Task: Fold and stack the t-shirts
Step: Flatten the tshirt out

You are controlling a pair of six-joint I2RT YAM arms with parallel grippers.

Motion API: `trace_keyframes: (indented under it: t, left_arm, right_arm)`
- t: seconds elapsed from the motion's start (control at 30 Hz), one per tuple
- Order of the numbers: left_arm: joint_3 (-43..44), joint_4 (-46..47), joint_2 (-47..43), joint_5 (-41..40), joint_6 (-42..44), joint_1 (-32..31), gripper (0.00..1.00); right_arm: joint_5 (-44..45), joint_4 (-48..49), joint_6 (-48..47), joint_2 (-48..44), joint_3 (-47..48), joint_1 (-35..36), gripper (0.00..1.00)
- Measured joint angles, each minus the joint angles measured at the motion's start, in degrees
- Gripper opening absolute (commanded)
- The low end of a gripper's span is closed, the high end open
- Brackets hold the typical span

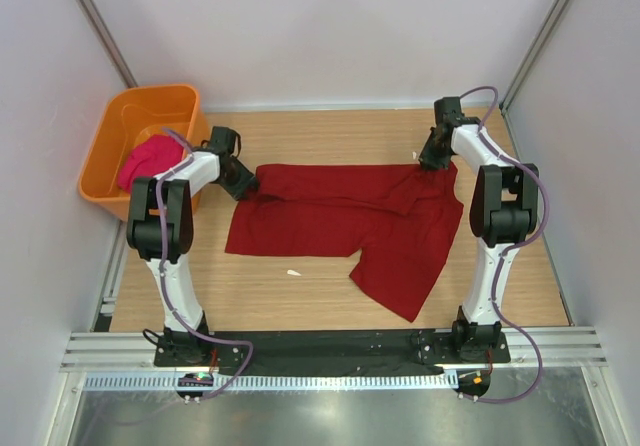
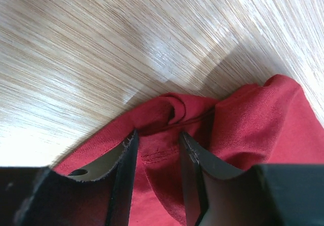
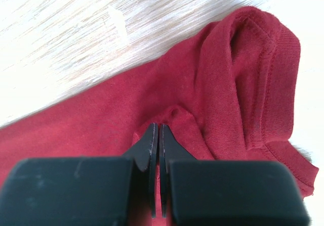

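The dark crimson t-shirt [image 1: 340, 216] lies spread across the middle of the wooden table, and one part trails toward the near right. My left gripper [image 1: 243, 183] is at the shirt's far left corner. In the left wrist view, the left gripper [image 2: 159, 135] is open, its jaws standing on either side of a bunched hem of the red cloth [image 2: 253, 119]. My right gripper [image 1: 432, 156] is at the far right corner. In the right wrist view, the right gripper [image 3: 158, 127] is shut, pinching a ridge of the crimson cloth [image 3: 217, 84]. The magenta-pink t-shirt [image 1: 150, 161] lies crumpled in the tub.
An orange plastic tub [image 1: 140, 96] stands at the far left edge of the table, beside the left arm. A small white scrap [image 1: 294, 272] lies on the wood just in front of the shirt. Walls close in the table on three sides.
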Motion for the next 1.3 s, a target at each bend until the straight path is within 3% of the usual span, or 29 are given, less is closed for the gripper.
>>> trace_keyframes:
  t: [0.07,0.1,0.2,0.3,0.7,1.03,1.3]
  left_arm:
    - [-0.04,0.13,0.02,0.15,-0.13,0.00,0.36]
    - [-0.07,0.20,0.04,0.22,-0.13,0.00,0.27]
    - [-0.17,0.48,0.37,0.66,-0.31,0.00,0.11]
    - [-0.17,0.44,0.42,0.85,-0.13,0.00,0.00]
    - [2.75,-7.19,-2.25,0.94,5.35,0.15,0.00]
    - [3.02,-7.61,-14.21,2.19,8.41,1.66,0.00]
    - [-11.67,-7.78,-27.39,0.72,8.15,-1.18,0.00]
  right_arm:
    - [-0.02,0.00,0.00,0.00,-0.07,0.00,0.01]
    - [-0.02,0.00,0.00,0.00,-0.07,0.00,0.01]
    - [0.00,0.00,0.00,0.00,-0.07,0.00,0.01]
    - [0.31,-0.20,0.02,-0.02,-0.07,0.00,0.01]
    - [11.30,-8.15,3.15,-2.75,7.48,0.00,0.01]
    - [13.40,-10.91,3.15,-9.16,11.37,0.02,0.01]
    - [11.08,-11.08,3.78,-25.64,-0.94,1.09,0.01]
